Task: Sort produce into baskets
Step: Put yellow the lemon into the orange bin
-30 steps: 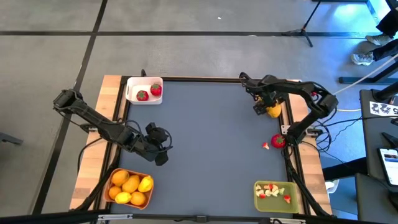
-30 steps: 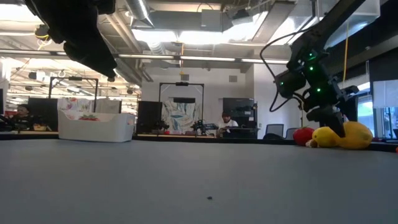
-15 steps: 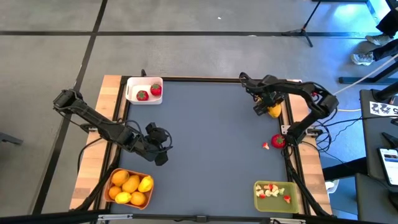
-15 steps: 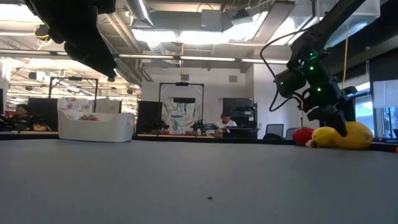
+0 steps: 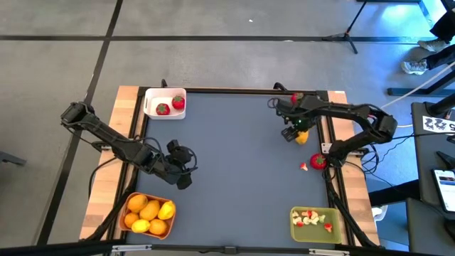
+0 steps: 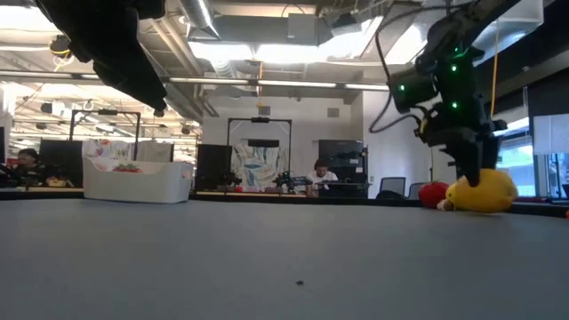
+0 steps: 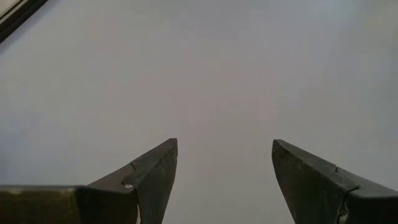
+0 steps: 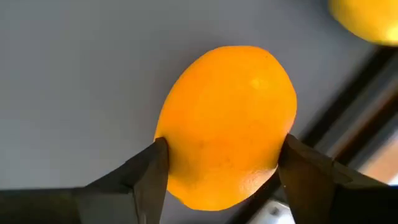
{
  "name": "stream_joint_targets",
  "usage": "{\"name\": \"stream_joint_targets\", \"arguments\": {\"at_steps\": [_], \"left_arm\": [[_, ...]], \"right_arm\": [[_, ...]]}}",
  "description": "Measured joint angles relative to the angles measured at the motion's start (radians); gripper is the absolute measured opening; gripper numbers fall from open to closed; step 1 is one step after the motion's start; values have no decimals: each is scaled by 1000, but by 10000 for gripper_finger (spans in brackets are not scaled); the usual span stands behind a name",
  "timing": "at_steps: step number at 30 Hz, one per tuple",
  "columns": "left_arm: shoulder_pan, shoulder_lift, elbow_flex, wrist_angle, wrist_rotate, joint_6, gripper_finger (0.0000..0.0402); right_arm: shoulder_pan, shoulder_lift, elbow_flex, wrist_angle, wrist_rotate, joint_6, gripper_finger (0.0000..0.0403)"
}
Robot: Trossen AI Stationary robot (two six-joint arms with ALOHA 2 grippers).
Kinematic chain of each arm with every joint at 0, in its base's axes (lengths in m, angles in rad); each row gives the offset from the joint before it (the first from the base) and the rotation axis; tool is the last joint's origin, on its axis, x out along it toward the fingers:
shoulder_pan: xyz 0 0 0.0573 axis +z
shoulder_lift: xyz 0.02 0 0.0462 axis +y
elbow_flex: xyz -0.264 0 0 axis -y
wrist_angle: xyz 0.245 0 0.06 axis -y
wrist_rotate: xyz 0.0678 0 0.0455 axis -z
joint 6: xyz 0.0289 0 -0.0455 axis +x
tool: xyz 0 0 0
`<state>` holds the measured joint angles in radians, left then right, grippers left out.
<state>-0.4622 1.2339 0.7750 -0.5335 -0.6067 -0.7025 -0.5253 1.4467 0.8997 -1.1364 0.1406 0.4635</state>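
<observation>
Lemons and oranges already fill the orange basket [image 5: 148, 215] at the table's near left in the high view, two strawberries sit in the white basket [image 5: 165, 102] at the far left, and small bits lie in the green basket [image 5: 313, 222] at the near right. The left gripper [image 5: 182, 165] waits over bare mat above the orange basket. The right gripper [image 5: 293, 126] is at the far right edge, on an orange [image 5: 301, 136]. A loose strawberry [image 5: 318, 161] and a small red bit [image 5: 303, 167] lie nearer along the same edge.

Low view: the right gripper [image 6: 469, 164] reaches down onto the orange [image 6: 483, 191], which seems just clear of the mat, though I cannot be sure. The strawberry [image 6: 433, 194] sits just beside it.

Left wrist view: the left fingers [image 7: 155, 174] stand apart over plain mat, holding nothing.

Right wrist view: both fingers [image 8: 147, 171] press the orange [image 8: 227, 124] on its two sides, across its middle; the jaws are closed on it. A yellow fruit [image 8: 365, 18] shows at the corner.

To do this step well, I would keep the squeeze steady, since a round fruit can slip, lift straight up before crossing, carry it to the orange basket, and clear the waiting left arm on the way.
</observation>
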Motion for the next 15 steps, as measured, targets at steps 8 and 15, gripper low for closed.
{"name": "stream_joint_targets", "arguments": {"at_steps": [8,15], "left_arm": [[0,0,0,0,0,-5,256],[0,0,0,0,0,-4,256]], "right_arm": [[223,-10,2,176,-28,29,250],[399,-10,2,395,-21,30,252]]}}
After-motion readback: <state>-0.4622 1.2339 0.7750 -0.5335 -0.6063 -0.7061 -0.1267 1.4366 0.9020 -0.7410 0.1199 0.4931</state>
